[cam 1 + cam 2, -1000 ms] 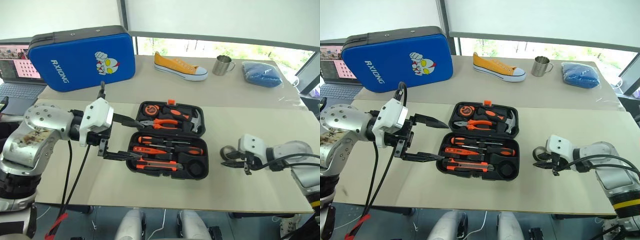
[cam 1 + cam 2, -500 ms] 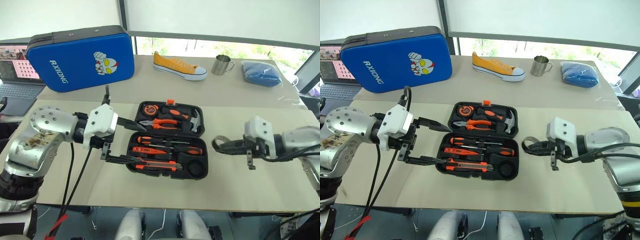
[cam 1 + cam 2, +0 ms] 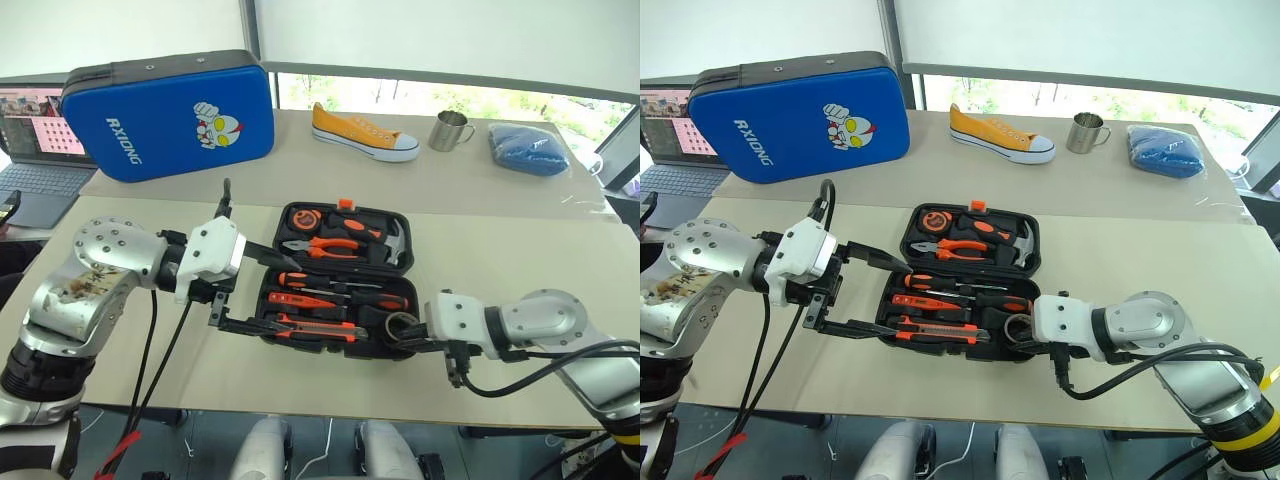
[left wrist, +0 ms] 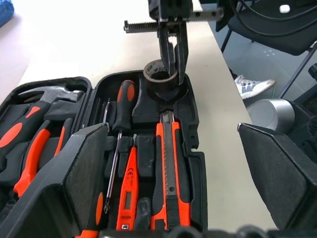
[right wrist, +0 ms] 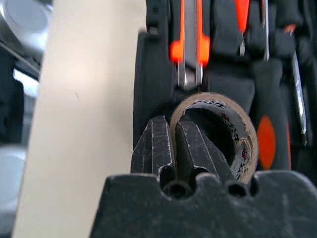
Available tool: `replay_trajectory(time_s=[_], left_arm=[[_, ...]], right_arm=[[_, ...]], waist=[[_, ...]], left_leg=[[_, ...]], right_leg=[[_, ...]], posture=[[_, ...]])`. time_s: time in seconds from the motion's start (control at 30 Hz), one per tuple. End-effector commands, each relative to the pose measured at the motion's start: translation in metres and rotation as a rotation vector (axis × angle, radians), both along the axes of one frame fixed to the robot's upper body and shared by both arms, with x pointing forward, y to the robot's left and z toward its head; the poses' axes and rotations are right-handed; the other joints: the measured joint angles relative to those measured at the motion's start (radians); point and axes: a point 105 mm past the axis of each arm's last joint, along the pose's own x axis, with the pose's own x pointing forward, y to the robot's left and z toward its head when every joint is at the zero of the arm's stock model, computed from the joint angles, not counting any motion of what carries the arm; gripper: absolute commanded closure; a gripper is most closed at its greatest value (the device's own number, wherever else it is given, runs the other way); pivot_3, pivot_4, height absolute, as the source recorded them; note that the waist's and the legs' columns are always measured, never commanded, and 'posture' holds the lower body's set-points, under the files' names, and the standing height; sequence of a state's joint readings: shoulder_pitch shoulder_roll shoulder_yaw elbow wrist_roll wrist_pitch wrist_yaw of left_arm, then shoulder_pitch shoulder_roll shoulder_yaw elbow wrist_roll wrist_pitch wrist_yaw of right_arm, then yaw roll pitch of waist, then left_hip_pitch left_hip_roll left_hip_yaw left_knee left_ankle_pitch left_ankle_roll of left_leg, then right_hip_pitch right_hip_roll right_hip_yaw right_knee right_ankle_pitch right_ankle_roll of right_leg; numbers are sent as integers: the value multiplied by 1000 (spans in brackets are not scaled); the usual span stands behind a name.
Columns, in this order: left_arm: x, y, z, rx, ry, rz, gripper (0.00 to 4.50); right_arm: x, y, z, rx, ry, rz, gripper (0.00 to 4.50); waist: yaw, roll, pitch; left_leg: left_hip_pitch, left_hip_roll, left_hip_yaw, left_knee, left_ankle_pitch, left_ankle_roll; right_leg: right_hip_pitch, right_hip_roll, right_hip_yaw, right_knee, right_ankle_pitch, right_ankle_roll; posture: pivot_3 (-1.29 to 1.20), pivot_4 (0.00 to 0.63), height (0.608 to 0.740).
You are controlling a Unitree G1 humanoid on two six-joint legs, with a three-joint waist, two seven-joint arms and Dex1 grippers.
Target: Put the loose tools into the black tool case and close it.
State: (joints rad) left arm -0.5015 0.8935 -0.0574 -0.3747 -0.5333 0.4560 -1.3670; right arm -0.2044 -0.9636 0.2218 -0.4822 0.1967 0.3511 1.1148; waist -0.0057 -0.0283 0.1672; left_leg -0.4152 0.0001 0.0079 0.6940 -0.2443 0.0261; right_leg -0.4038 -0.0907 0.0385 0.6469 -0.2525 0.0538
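Observation:
The black tool case lies open in the middle of the table. In its near half lie the utility knife, two screwdrivers and the slim tester. My right gripper is shut on the wall of the tan tape roll, one finger inside the ring. It holds the roll tilted over the round recess at the case's near right corner. My left gripper stands open at the case's left edge, its fingers spread over the near half and holding nothing.
Pliers, a hammer and a tape measure fill the case's far half. Behind it stand a blue zip case, a yellow shoe, a metal mug and a blue cloth. A laptop is at far left.
My right gripper has carried the tape roll left from the bare table to the case's near right corner. The left gripper has moved a little right and nearer, open.

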Motion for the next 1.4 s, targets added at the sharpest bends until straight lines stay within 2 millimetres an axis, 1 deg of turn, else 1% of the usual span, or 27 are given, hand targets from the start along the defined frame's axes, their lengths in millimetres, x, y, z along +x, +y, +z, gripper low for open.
replay_trajectory(time_s=[0.03, 0.1, 0.23, 0.3, 0.33, 0.4, 0.43, 0.5, 0.57, 0.6, 0.63, 0.7, 0.8, 0.87, 0.9, 0.93, 0.97, 1.0, 1.07, 1.1, 1.13, 1.2, 1.23, 1.27, 1.3, 1.33, 1.4], left_arm=[[-2, -3, 9, -14, -45, -26, 0], [-2, -5, 10, -18, -47, -29, 0], [-1, -5, 11, -20, -50, -30, 0], [-1, -5, 11, -20, -51, -29, 0], [-1, -5, 11, -20, -51, -30, 0], [-1, -6, 11, -20, -50, -30, 0], [-1, -6, 11, -21, -49, -30, 0], [-1, -5, 10, -21, -47, -27, 0], [1, -4, 10, -22, -46, -16, 0], [2, -4, 9, -23, -44, -4, 0], [4, -3, 9, -26, -43, 9, 0], [11, 1, 8, -37, -34, 64, 0], [38, 22, -2, -34, -33, 257, 0], [50, 40, -13, -4, -41, 349, 0], [56, 50, -18, 13, -51, 396, 264], [59, 57, -22, 23, -56, 425, 528], [63, 66, -29, 44, -50, 465, 662], [66, 74, -36, 67, -44, 495, 1091], [69, 81, -46, 97, -37, 521, 1766], [71, 84, -51, 108, -38, 532, 2285], [73, 86, -55, 115, -41, 543, 2482], [77, 84, -61, 120, -42, 543, 3232], [77, 79, -65, 122, -34, 528, 3540], [78, 75, -68, 123, -29, 517, 3793], [79, 70, -73, 125, -24, 505, 4288], [79, 66, -75, 127, -21, 498, 4404], [80, 59, -82, 132, -16, 483, 4404]], right_arm=[[-5, 7, -2, 25, 4, 35, 4448], [-10, 9, -5, 27, 24, 43, 4448], [-9, 8, -8, 40, 49, -2, 4448], [-8, 8, -8, 38, 43, -12, 3716], [-8, 7, -7, 38, 44, -19, 3510], [-10, 7, -4, 42, 53, -23, 2827], [-13, 7, 0, 49, 55, -17, 2356], [-16, 8, 13, 81, 51, -11, 1915], [-16, 11, 31, 148, 56, -26, 1126], [-16, 11, 40, 183, 60, -34, 871], [-15, 10, 48, 211, 62, -42, 473], [-11, 5, 64, 277, 70, -81, 473], [9, -18, 81, 379, 68, -248, 473], [18, -36, 79, 399, 73, -345, 1010], [20, -44, 76, 398, 77, -384, 1220], [22, -51, 71, 387, 78, -407, 1585], [26, -61, 63, 366, 69, -454, 1879], [30, -70, 54, 349, 63, -496, 2264], [39, -83, 41, 324, 41, -564, 2897], [43, -87, 36, 320, 34, -590, 3382], [46, -90, 30, 308, 25, -604, 3594], [48, -90, 19, 279, 17, -595, 4277], [49, -87, 13, 264, 18, -576, 4500], [50, -85, 8, 256, 19, -563, 4500], [51, -80, 4, 245, 18, -538, 4500], [52, -77, 2, 240, 16, -523, 4500], [55, -69, 0, 235, 10, -491, 4500]], waist=[[-1, 0, 0], [-2, 0, 0], [-3, 0, 0], [-4, 0, 0], [-4, 0, 0], [-3, 0, 0], [-1, 0, 0], [3, 0, 0], [2, 0, 0], [2, 0, 0], [2, 0, 0], [2, 0, 0], [3, 0, 0], [3, 0, 0], [3, 0, 0], [3, 0, 0], [3, 0, 0], [4, 0, 0], [4, 0, 0], [3, 0, 0], [3, 0, 0], [3, 0, 0], [3, 0, 0], [3, 0, 0], [3, 0, 0], [2, 0, 0], [1, 0, 0]], left_leg=[[0, 0, 0, 0, 0, 0], [0, 0, 0, 0, 0, 0], [0, 0, 0, 0, 0, 0], [0, 0, 0, 0, 0, 0], [0, 0, 0, 0, 0, 0], [0, 0, 0, 0, 0, 0], [0, 0, -1, 0, 0, 0], [0, 0, -1, 0, 0, 0], [0, 0, -1, 0, 0, 0], [0, 0, -1, 0, 0, 0], [0, 0, -1, 0, 0, 0], [0, 0, -1, 0, 0, 0], [0, 0, -1, 0, 0, 0], [0, 0, -1, 0, 0, 0], [0, 0, -1, -1, 0, 0], [0, -1, -1, -1, 0, 0], [0, -1, -1, -1, 0, 0], [0, -1, 0, -1, 0, 0], [0, -1, 0, -1, 0, 0], [0, -1, 1, -1, 0, 0], [0, -1, 1, -1, 0, 0], [0, -1, 1, -1, 0, 0], [0, -1, 1, -1, 0, 0], [0, -1, 1, -1, 0, 0], [0, -1, 1, -1, 0, 0], [0, -1, 1, -1, 0, 0], [0, -1, 1, -1, 0, 0]], right_leg=[[0, 0, 0, 0, 0, 0], [0, 0, 0, 0, 0, 0], [0, 0, 0, 0, 0, 0], [0, 0, 0, 0, 0, 0], [0, 0, 0, 0, 0, 0], [0, 0, 0, 0, 0, 0], [0, -1, 0, 0, 0, 0], [0, -1, 0, 0, 0, 0], [0, -1, 0, 0, 0, 0], [0, -1, 0, 0, 0, 0], [0, -1, 0, 0, 0, 0], [1, -1, 0, 0, 0, 0], [1, -1, 0, 0, 0, 0], [1, -1, -1, 0, 0, 0], [1, -1, 0, 0, 0, 0], [1, -1, 0, 0, 0, 0], [0, -1, 0, 0, 0, 0], [0, -1, 0, 0, 0, 0], [0, -1, 0, -1, 0, 0], [0, -2, 0, -1, 0, 0], [0, -2, 0, 0, 0, 0], [0, -1, 0, 0, 0, 0], [0, -1, 0, 0, 0, 0], [0, -1, 0, 0, 0, 0], [0, -1, 0, 0, 0, 0], [0, -1, 0, 0, 0, 0], [-1, -1, 1, 0, 0, 0]], posture=[[0, 150, 739], [0, 150, 739], [0, 150, 739], [0, 150, 739], [0, 150, 739], [0, 150, 739], [0, 150, 739], [0, 150, 739], [0, 150, 739], [0, 150, 739], [0, 150, 739], [0, 150, 739], [0, 150, 739], [0, 150, 739], [0, 150, 739], [0, 150, 739], [0, 150, 739], [0, 150, 739], [0, 150, 739], [0, 150, 739], [0, 150, 739], [0, 150, 739], [0, 150, 739], [0, 150, 739], [0, 150, 739], [0, 150, 739], [0, 150, 739]])
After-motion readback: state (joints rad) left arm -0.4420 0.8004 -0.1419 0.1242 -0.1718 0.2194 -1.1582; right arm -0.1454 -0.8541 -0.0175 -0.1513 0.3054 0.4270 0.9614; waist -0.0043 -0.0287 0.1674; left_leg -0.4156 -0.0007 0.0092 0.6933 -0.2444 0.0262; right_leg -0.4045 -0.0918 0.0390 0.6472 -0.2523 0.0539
